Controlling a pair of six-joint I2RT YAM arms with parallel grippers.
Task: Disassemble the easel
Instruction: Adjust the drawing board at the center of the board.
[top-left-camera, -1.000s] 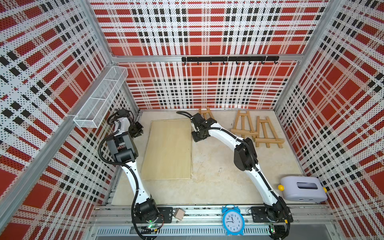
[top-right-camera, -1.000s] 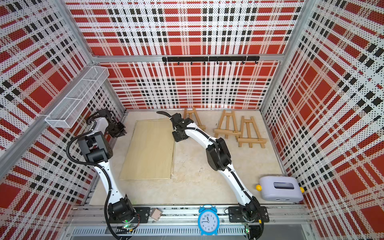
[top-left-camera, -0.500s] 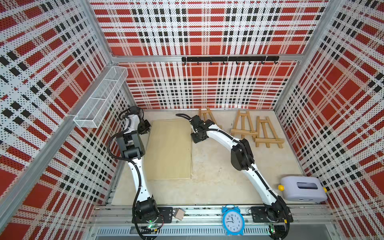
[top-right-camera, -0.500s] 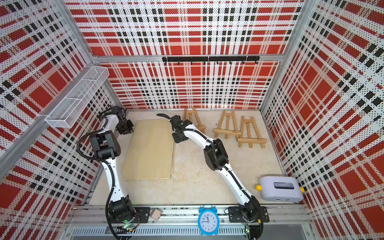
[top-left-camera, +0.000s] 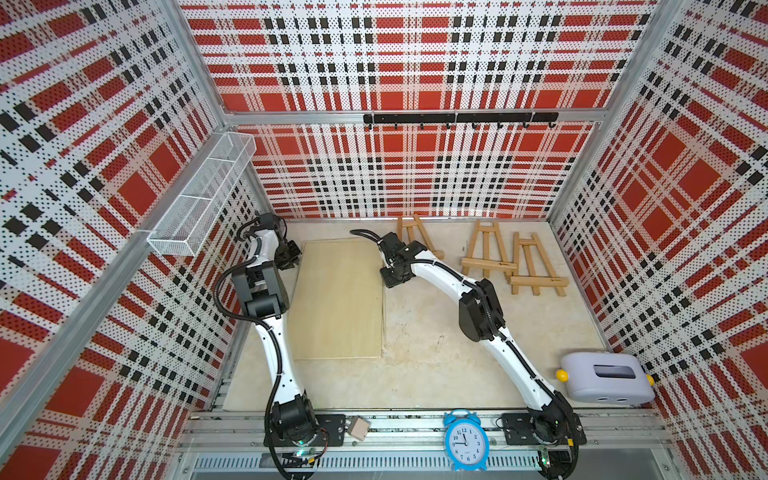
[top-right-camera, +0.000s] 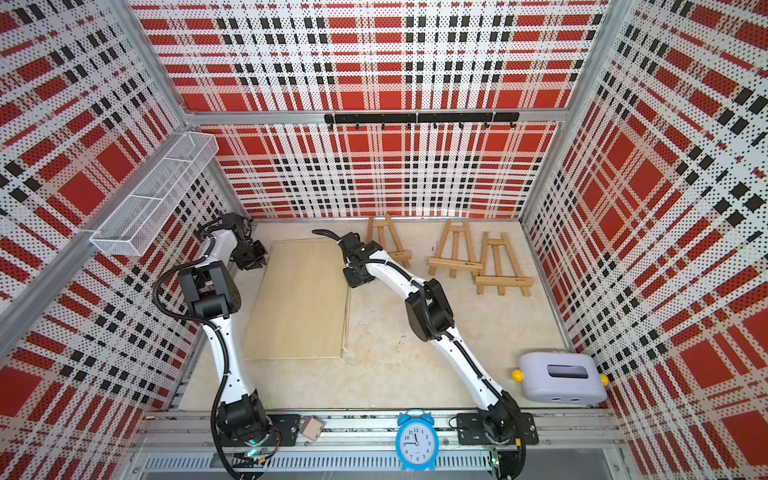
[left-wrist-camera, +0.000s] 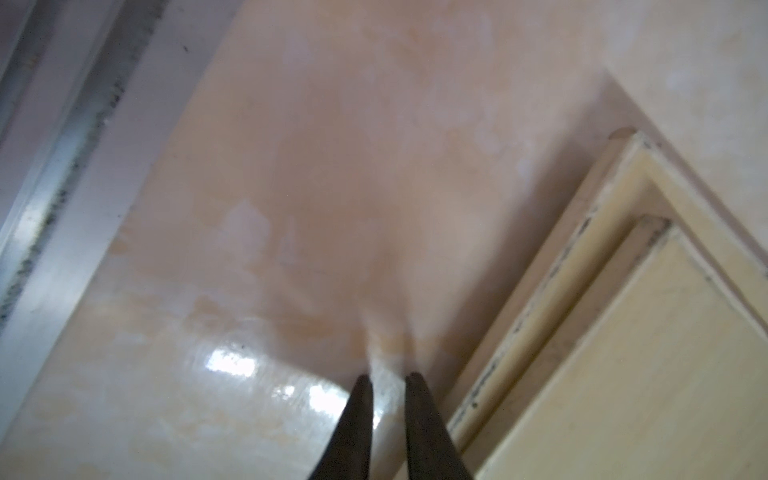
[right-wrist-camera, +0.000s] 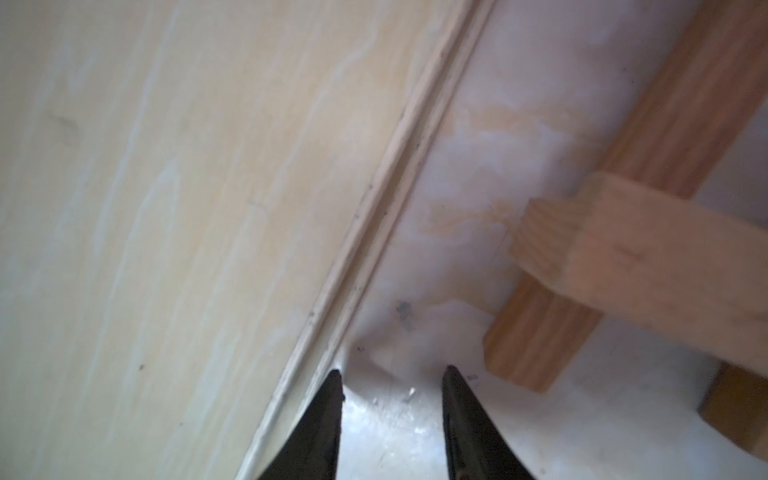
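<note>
A white wire-mesh basket (top-left-camera: 203, 195) hangs on the left wall, split into compartments; only the plaid wall shows through its mesh. A rounded lilac plastic box (top-left-camera: 602, 378) with yellow knobs lies at the near right, and what its dark slot holds cannot be made out.

Three small light-brown wooden easels lie flat along the far side of the beige table (top-left-camera: 436, 374): the leftmost easel (top-left-camera: 417, 232), the middle easel (top-left-camera: 488, 253) and the rightmost easel (top-left-camera: 536, 270), the last two touching. A stack of two pale plywood boards (top-left-camera: 338, 299) lies flat to their left.

Since a second ago the left arm has swung away from the left wall. The left gripper (top-left-camera: 291, 258) now hangs over bare table just beside the boards' far left corner, its fingers (left-wrist-camera: 359, 415) a narrow gap apart and holding nothing. The right gripper (top-left-camera: 395, 276) has barely shifted. It sits between the boards' right edge and the leftmost easel, its jaws moderately parted and empty.

The right arm's wrist covers the leftmost easel's near end in both top views. Both wrist views are blurred.
</note>
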